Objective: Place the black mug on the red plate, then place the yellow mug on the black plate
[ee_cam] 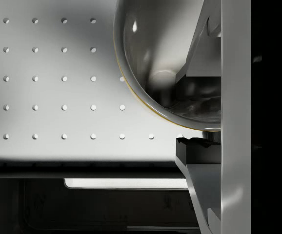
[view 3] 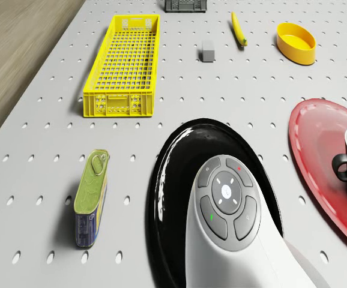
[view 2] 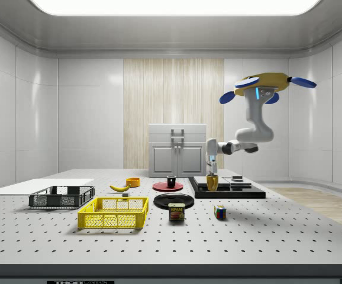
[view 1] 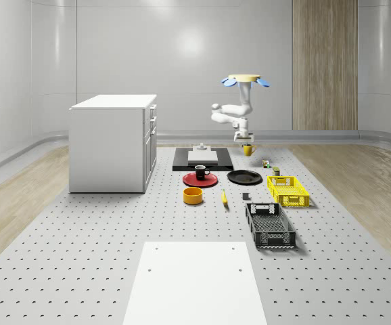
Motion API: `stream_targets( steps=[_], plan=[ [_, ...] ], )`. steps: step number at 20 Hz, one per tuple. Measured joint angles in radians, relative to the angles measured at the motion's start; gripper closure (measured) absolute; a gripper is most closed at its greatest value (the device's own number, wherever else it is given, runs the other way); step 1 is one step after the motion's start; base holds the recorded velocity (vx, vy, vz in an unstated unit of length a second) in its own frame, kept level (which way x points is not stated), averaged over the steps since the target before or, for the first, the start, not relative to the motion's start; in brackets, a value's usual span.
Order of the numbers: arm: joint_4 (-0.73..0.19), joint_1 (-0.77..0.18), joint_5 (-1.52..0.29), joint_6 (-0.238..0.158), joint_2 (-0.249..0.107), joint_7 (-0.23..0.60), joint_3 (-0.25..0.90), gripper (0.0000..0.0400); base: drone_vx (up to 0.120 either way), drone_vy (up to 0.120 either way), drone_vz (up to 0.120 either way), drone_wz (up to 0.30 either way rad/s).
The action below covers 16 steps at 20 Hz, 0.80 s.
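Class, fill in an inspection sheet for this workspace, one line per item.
Surface: perforated table, white sheet near front.
Job's things: black mug on red plate; yellow mug lifted; black plate bare.
Clutter: yellow crate, black crate, banana, yellow bowl, can, cube.
Grippers: gripper, jaws shut on yellow mug; drone hovers above it.
Cables: nothing seen.
Surroundings: white cabinet, wood wall panel.

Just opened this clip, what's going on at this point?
The black mug already sits on the red plate. The drone hovers behind the black plate, its arm reaching down, and the gripper has its fingers clamped on the rim of the yellow mug, beside the black tray. The black plate holds nothing yet.
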Motion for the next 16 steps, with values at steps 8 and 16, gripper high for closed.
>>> stream_targets(
  steps=[8, 16],
  plan=[
    [0.000, -0.001, 0.001, 0.003, -0.003, 0.001, 0.001, 0.0290, 0.120, -0.120, 0.000, 0.000],
    [0.000, -0.002, 0.003, 0.006, -0.006, 0.002, 0.001, 0.0290, 0.120, -0.015, -0.030, 0.000]
  ],
)
